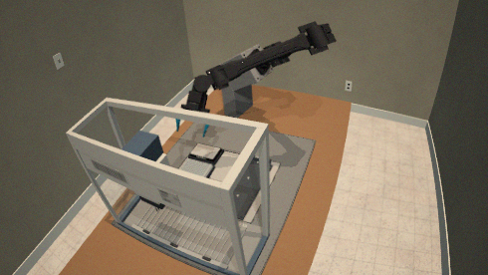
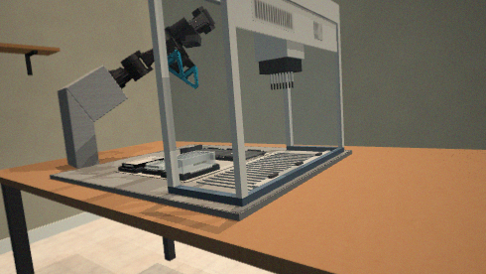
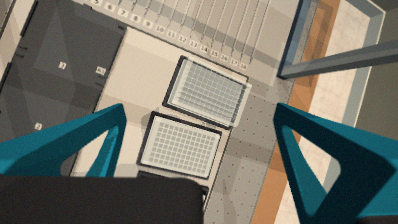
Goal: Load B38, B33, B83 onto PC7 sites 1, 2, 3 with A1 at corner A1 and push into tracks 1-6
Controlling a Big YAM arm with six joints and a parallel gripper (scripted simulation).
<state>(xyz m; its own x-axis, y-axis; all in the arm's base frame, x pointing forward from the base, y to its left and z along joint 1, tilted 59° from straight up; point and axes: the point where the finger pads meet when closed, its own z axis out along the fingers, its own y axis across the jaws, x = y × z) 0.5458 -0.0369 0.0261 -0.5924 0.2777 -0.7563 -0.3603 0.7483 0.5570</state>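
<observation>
My gripper (image 3: 199, 111) is open and empty, high above the plate nests; its teal fingers also show in the top view (image 1: 191, 128) and the exterior view (image 2: 185, 74). Below it in the wrist view, the tall clear deep-well block B83 (image 3: 207, 92) sits in the nest nearest the rails. The white-gridded 96-well plate B38 (image 3: 180, 145) sits in the middle nest. The third nest is mostly hidden under my wrist. The dark carrier PC7 (image 3: 60, 75) lies on the apron to the left, with its sites 1 and 2 empty. The numbered rails (image 3: 200, 30) run along the top.
The instrument's white frame (image 1: 169, 149) stands over the deck, and its posts (image 2: 164, 94) are close to my arm. A pipetting head (image 2: 280, 65) hangs inside. Its blue-grey housing is above the deck's left side. The arm's grey pedestal (image 2: 81, 116) is behind the nests.
</observation>
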